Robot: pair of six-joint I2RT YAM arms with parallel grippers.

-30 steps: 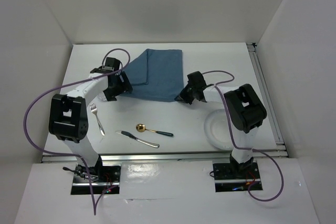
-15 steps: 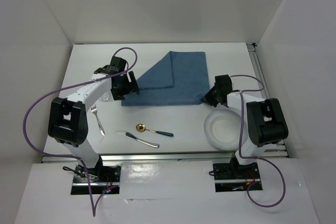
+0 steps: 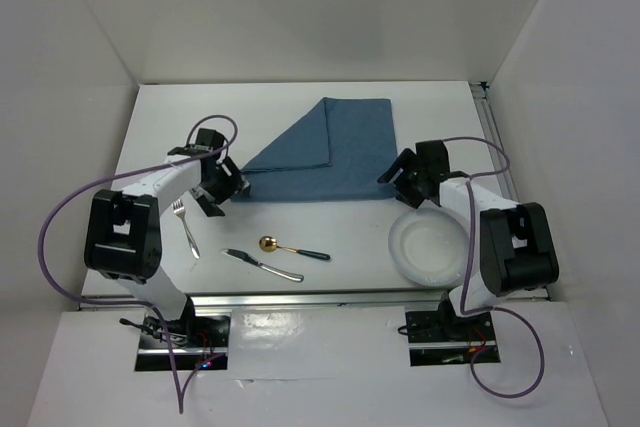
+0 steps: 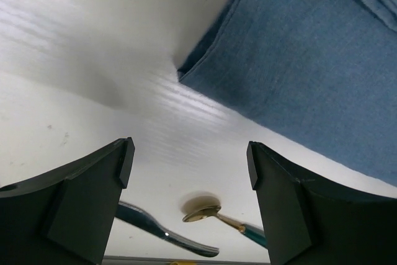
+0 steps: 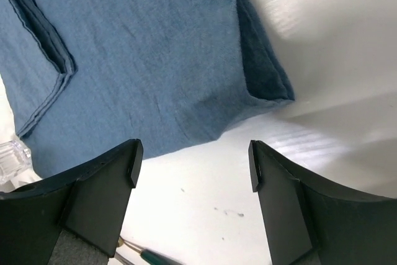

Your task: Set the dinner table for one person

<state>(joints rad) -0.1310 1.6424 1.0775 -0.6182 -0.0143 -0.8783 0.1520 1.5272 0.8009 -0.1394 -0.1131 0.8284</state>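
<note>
Release noted: right gripper (image 3: pixel 398 185), clamped shut a moment ago, now stands wide open and empty over the 4 o'clock corner of the blue cloth (image 3: pixel 335 152). Left gripper (image 3: pixel 215 202) is wide open and empty, just off the 8 o'clock corner. The cloth has been drawn rightward and lies at 12 o'clock on the matte white worktop (image 3: pixel 350 227), which spans the enclosure ahead of both bases. The fabric is soft, woven and hemmed, with one triangular flap still folded. Judgement: placemat nearly laid. Glossy round plate (image 3: pixel 395 242) sits at 4 o'clock; metal fork (image 3: pixel 185 227), knife (image 3: pixel 262 264) and gold-bowled spoon (image 3: pixel 293 248) sit at 7 o'clock, unplaced.
</note>
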